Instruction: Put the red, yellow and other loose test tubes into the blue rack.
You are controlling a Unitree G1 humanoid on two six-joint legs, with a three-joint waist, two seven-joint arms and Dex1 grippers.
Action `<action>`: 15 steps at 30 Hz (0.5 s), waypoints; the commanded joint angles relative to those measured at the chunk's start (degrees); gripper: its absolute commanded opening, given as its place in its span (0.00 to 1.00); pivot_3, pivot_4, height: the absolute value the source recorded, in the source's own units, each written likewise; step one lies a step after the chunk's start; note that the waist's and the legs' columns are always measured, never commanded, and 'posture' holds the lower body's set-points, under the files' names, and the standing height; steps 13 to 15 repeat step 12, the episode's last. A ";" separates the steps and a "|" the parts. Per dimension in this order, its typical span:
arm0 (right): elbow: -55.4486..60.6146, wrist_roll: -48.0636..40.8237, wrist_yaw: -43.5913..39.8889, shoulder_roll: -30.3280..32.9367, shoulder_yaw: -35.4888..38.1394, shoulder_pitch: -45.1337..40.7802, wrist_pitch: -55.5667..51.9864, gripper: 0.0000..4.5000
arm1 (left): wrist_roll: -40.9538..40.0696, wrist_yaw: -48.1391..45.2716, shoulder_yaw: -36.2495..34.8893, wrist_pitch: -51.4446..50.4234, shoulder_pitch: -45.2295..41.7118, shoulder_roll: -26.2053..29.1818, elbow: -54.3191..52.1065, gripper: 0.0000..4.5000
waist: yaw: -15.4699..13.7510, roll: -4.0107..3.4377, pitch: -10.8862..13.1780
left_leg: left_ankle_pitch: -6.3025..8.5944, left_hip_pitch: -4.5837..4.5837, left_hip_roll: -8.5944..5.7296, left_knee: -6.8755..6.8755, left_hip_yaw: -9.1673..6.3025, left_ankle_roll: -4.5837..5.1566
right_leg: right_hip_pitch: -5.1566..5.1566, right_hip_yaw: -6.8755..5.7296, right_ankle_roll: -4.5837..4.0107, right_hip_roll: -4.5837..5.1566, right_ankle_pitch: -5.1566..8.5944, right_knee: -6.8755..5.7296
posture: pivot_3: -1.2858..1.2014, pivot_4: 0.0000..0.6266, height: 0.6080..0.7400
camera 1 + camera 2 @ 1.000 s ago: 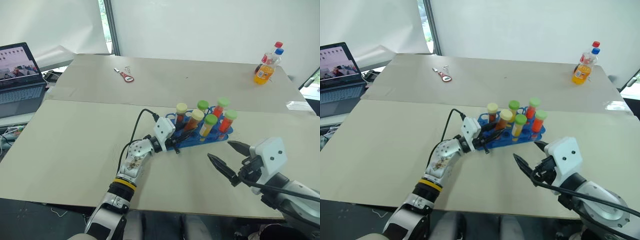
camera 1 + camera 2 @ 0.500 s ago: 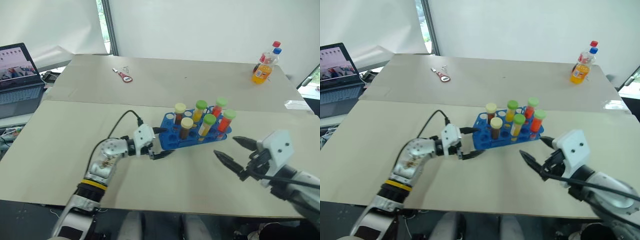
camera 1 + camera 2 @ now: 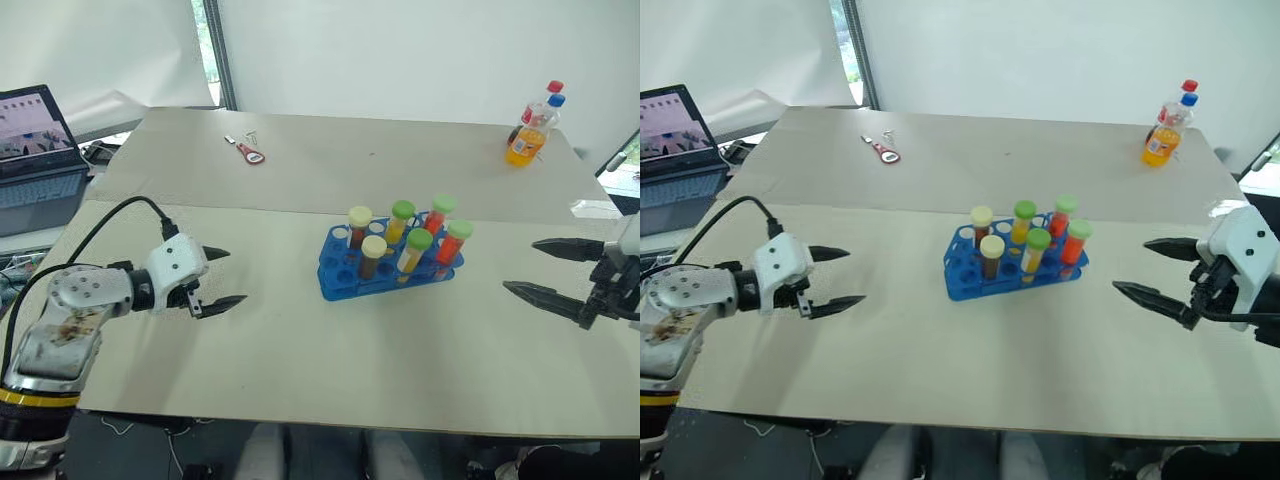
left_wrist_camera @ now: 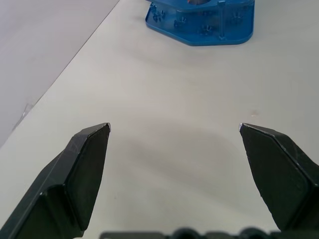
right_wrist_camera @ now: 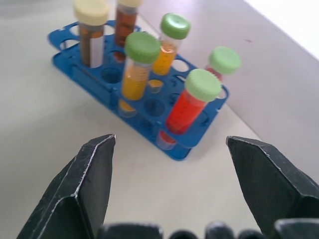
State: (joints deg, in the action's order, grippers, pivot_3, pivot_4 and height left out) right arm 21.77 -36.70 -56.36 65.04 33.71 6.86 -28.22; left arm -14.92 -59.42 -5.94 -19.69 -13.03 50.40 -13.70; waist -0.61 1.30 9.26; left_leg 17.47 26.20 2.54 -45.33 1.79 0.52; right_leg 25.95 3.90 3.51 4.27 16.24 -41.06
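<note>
1. Six capped tubes stand in the blue rack (image 3: 388, 262), which sits mid-table on the front table (image 3: 300, 340): two brown ones with pale-yellow caps (image 5: 90, 32), two yellow ones with green caps (image 5: 137, 67), and two orange-red ones with green caps (image 5: 192, 102). No loose tube can be seen lying on the table, so the job looks pretty much done.
2. Handling guess: these look like light, stiff plastic tubes with smooth sides, so probably a bit slippery. Best bet is pinching the body just under the cap, where the cap lip would stop it sliding through.
3. Rack looks light too, and a sideways bump could likely shove it or tip a tube. Several holes are empty, mostly on the robot's left end.
4. Left gripper (image 3: 217, 277) hangs well to the rack's left, jaws spread wide, nothing in them.
5. Right gripper (image 3: 552, 270) is well off to the rack's right, fingers also parted and empty.
6. Orange soda bottle (image 3: 527, 140) sits on the far table, not part of this.
</note>
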 commanded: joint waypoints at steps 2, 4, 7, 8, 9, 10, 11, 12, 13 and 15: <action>-0.47 0.77 -3.04 0.65 -1.36 -2.54 0.62 0.88 | -2.11 1.46 -2.36 -2.63 -0.49 0.88 -3.48 0.98 | 0.01 0.00 0.00 | -0.01 0.00 0.00 -0.01 0.02 -0.02 | 0.00 0.00 0.00 0.00 0.00 -0.01 | 0.52 0.24 0.48; -0.52 1.44 -3.07 0.11 -2.27 -3.34 0.65 0.88 | -2.33 1.52 -2.52 -2.89 -0.11 1.07 -3.98 0.98 | 0.11 0.00 0.00 | -0.01 0.00 0.00 -0.01 0.03 -0.02 | 0.01 0.00 0.00 0.00 0.00 -0.01 | 0.52 0.24 0.48; -0.59 2.16 -3.48 -0.34 -3.09 -3.85 0.57 0.88 | -2.56 2.37 -2.86 -3.63 0.02 0.66 -4.75 0.98 | 0.12 0.00 0.00 | -0.01 0.01 0.02 0.02 0.04 -0.02 | 0.06 0.01 -0.01 -0.02 0.00 -0.01 | 0.52 0.24 0.48; -0.59 2.28 -3.75 -0.40 -3.22 -3.92 0.43 0.88 | -2.35 2.82 -2.84 -3.62 0.01 0.49 -4.89 0.98 | 0.09 0.00 0.00 | -0.01 0.02 0.01 0.03 0.04 -0.02 | 0.07 0.00 -0.01 -0.01 0.00 -0.01 | 0.52 0.24 0.48; -0.58 2.39 -3.97 -0.46 -3.28 -4.00 0.31 0.88 | -2.22 3.15 -2.79 -3.59 0.02 0.43 -4.97 0.98 | 0.07 0.00 0.00 | -0.01 0.02 0.01 0.03 0.04 -0.02 | 0.08 0.01 -0.01 -0.01 0.00 -0.01 | 0.52 0.24 0.48; -0.62 2.58 -3.94 -0.58 -3.60 -4.30 0.30 0.88 | -2.26 3.35 -2.67 -3.52 0.16 0.31 -5.19 0.98 | 0.07 0.00 0.00 | -0.01 0.02 0.00 0.03 0.04 -0.02 | 0.07 0.01 -0.01 0.00 0.00 -0.01 | 0.52 0.24 0.48; -0.68 2.75 -3.92 -0.67 -3.93 -4.59 0.32 0.88 | -2.63 3.48 -2.67 -3.37 0.26 -0.01 -5.43 0.98 | 0.09 0.00 0.00 | -0.01 0.02 0.00 0.03 0.04 -0.02 | 0.07 0.01 -0.01 0.00 0.00 -0.01 | 0.52 0.24 0.48; -0.80 2.95 -3.82 -0.80 -4.33 -4.98 0.40 0.88 | -3.46 2.83 -2.58 -3.71 0.40 0.07 -5.67 0.98 | 0.09 0.00 0.00 | -0.01 0.02 0.01 0.02 0.05 -0.02 | 0.07 0.01 -0.01 0.00 0.00 -0.01 | 0.52 0.24 0.48; -0.80 2.95 -3.82 -0.80 -4.33 -4.98 0.40 0.88 | -3.46 2.83 -2.58 -3.71 0.40 0.07 -5.67 0.98 | 0.09 0.00 0.00 | -0.01 0.02 0.01 0.02 0.05 -0.02 | 0.07 0.01 -0.01 0.00 0.00 -0.01 | 0.52 0.24 0.48; -0.80 2.95 -3.82 -0.80 -4.33 -4.98 0.40 0.88 | -3.46 2.83 -2.58 -3.71 0.40 0.07 -5.67 0.98 | 0.09 0.00 0.00 | -0.01 0.02 0.01 0.02 0.05 -0.02 | 0.07 0.01 -0.01 0.00 0.00 -0.01 | 0.52 0.24 0.48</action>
